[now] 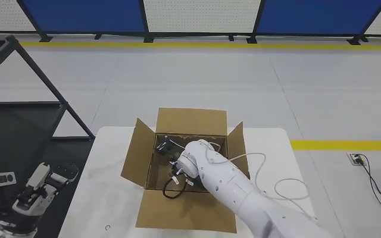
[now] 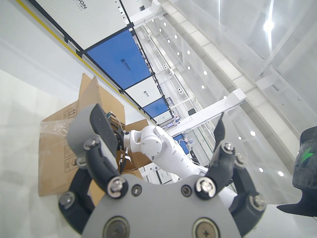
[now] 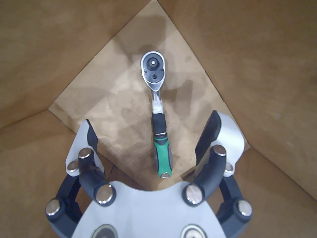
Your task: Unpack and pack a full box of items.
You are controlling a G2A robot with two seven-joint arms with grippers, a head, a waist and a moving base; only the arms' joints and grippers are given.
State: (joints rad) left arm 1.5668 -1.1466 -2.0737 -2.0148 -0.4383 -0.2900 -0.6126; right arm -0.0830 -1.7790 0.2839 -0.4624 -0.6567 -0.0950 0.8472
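Box (image 1: 191,122) of brown cardboard stands open on the white table (image 1: 113,184) in the top view, its flaps spread outward. The right arm (image 1: 229,187) is bent over the near flap and down into the box, hiding much of the inside. The left pincer (image 1: 55,172) sits low beyond the table's left edge, well apart from the box. Behind, blue and white panels (image 1: 202,15) stand along a yellow floor line (image 1: 190,44).

In the left wrist view the left pincer (image 2: 160,120) is released, its two fingers spread wide with nothing between them (it points upward, toward the ceiling lights (image 2: 268,25)). Past it the box (image 2: 57,154) shows from the outside, and the white right arm (image 2: 158,147) dips into it from above.

In the right wrist view the right pincer (image 3: 151,121) is inside the box, also released, its fingers wide apart. On the cardboard floor lies a ratchet wrench (image 3: 156,100). Its silver head points toward a corner where two walls meet, and then come a black neck and a green and black handle, whose end is nearest the pincer. The handle lies in line with the gap between the fingers, and neither finger touches it.
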